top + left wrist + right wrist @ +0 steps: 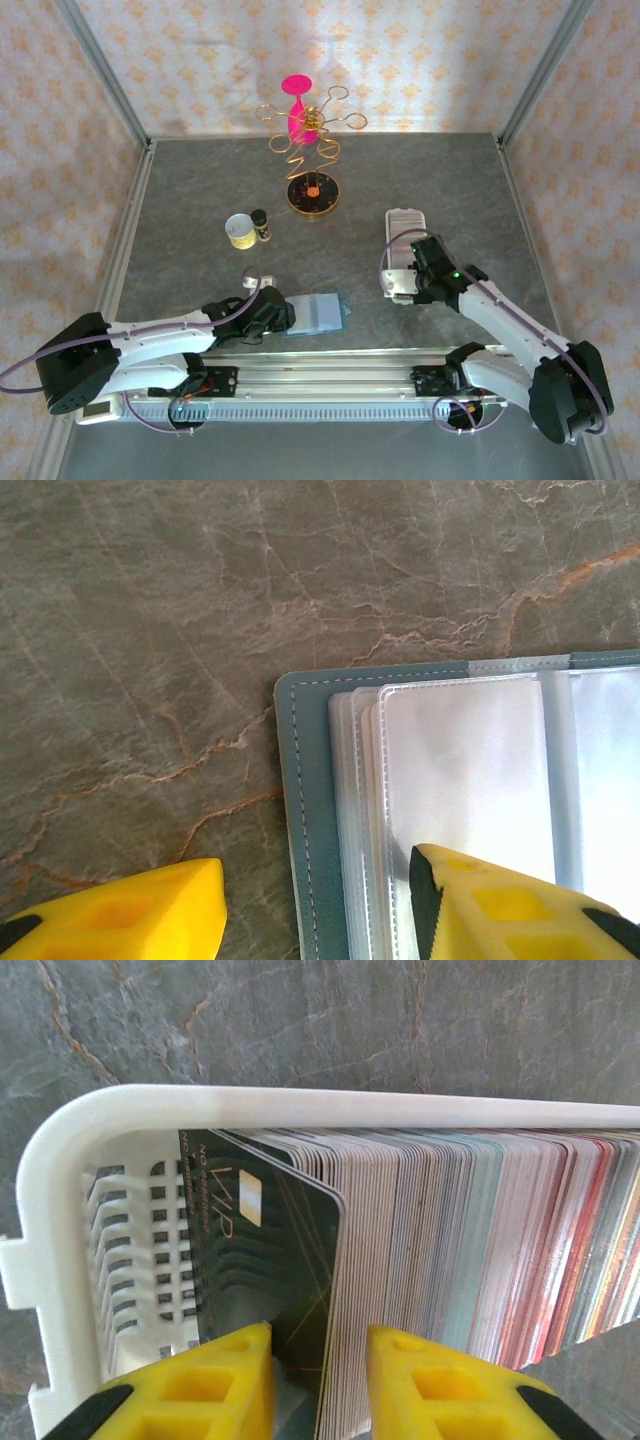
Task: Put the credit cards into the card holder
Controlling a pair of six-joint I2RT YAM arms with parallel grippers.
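A white slotted plastic tray is packed with a row of upright credit cards (470,1230). The frontmost card (265,1250) is dark with gold "VIP" lettering and leans out from the row. My right gripper (320,1360) is open over the tray's near end (405,222), its yellow fingers straddling the dark card and a few cards behind it. The card holder, a teal wallet (300,780), lies open on the table, showing empty clear sleeves (460,770). My left gripper (318,900) is open across the wallet's left edge (318,312), one finger over the table, the other over a sleeve.
A gold wire stand holding a pink glass (305,130) rises from a round dark base (314,194) at the back centre. A yellow-white cup (240,231) and a small dark bottle (261,224) stand left of it. A metal rail (330,365) runs along the near edge.
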